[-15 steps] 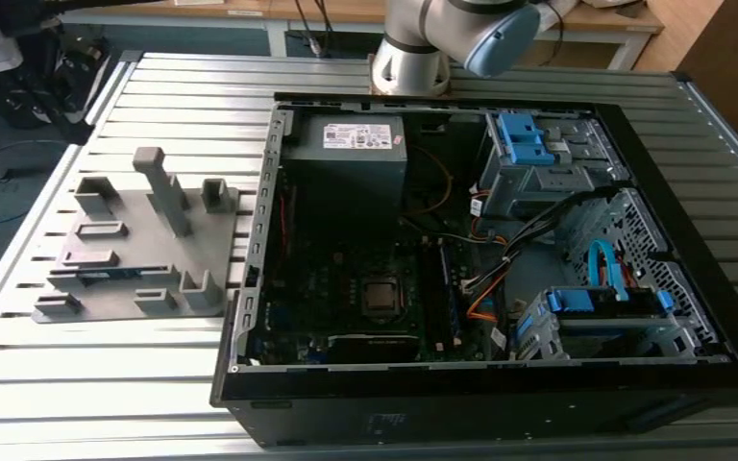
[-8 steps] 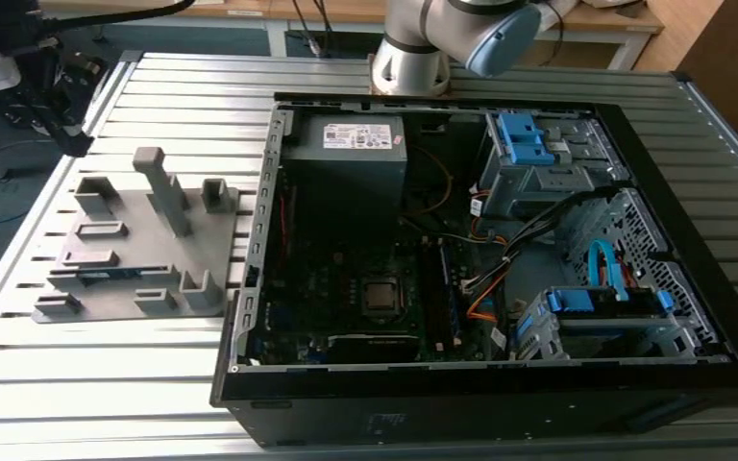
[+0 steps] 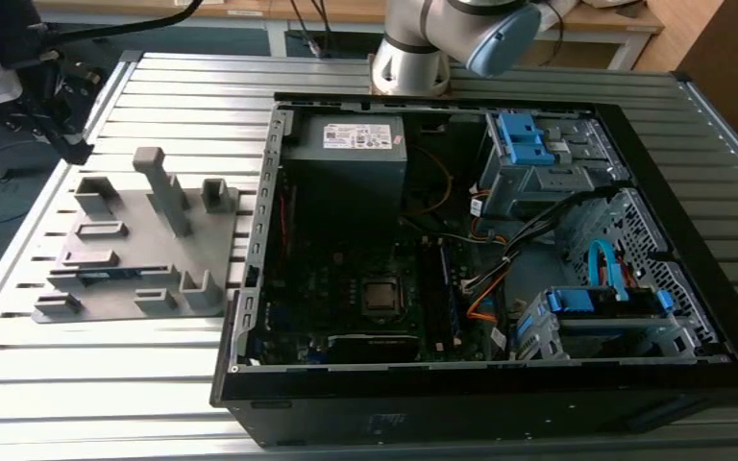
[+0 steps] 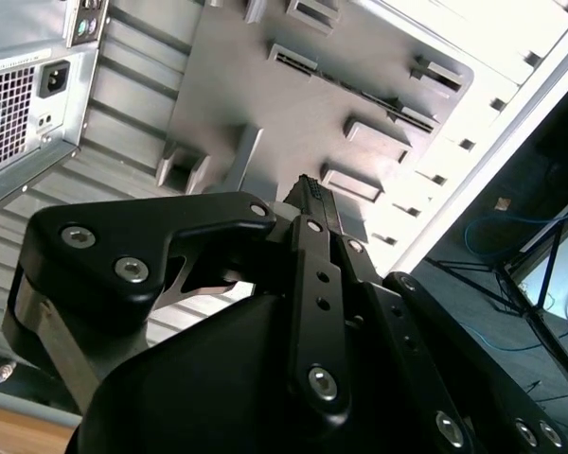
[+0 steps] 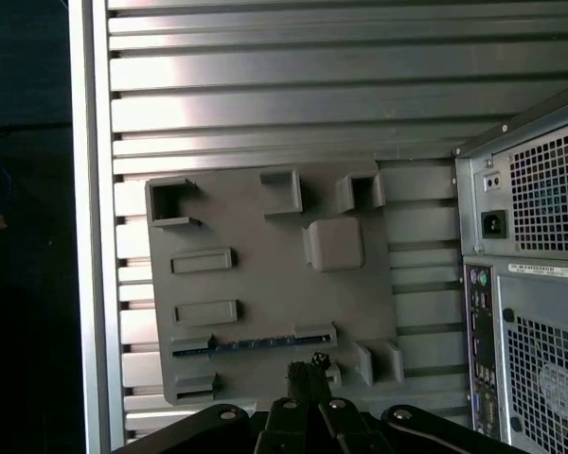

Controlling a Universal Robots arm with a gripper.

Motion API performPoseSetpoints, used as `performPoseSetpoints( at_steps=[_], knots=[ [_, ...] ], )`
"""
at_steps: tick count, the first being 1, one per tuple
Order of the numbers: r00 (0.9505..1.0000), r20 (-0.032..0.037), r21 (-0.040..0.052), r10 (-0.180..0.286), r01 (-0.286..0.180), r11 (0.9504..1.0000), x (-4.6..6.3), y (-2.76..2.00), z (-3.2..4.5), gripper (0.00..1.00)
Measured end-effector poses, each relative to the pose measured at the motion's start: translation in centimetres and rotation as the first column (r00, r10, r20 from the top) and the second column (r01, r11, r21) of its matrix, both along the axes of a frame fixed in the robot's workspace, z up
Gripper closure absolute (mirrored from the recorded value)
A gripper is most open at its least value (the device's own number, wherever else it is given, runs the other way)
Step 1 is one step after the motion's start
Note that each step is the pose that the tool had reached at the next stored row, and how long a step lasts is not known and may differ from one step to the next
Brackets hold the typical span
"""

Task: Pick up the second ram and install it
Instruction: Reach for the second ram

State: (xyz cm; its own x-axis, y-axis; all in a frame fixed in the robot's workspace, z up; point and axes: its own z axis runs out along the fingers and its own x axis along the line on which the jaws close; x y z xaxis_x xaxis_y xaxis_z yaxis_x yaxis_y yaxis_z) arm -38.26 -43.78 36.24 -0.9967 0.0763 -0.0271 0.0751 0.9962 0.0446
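Where the exterior view looks down, the second ram (image 3: 103, 276) lies slotted in the grey fixture (image 3: 151, 252) on the table (image 3: 87, 384), at the exterior view's left of the open computer case (image 3: 264, 240). In the second wrist view, my tool (image 4: 308, 189) hangs over that fixture, tips together, gripping nothing. In the first wrist view, the ram (image 5: 256, 343) lies near my tool (image 5: 308, 369), apart from it.

An open computer case (image 3: 472, 408) fills the exterior view's right; a grey plastic fixture (image 3: 126, 279) sits left on the slatted counter (image 3: 87, 384).
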Motion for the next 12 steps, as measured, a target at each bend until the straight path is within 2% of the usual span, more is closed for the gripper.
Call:
performPoseSetpoints(
  at_steps=[12],
  knots=[
    [1.0000,-0.0001,-0.0001,0.000,0.000,1.0000,-0.1,-0.51,-1.56,0.90]
  ],
)
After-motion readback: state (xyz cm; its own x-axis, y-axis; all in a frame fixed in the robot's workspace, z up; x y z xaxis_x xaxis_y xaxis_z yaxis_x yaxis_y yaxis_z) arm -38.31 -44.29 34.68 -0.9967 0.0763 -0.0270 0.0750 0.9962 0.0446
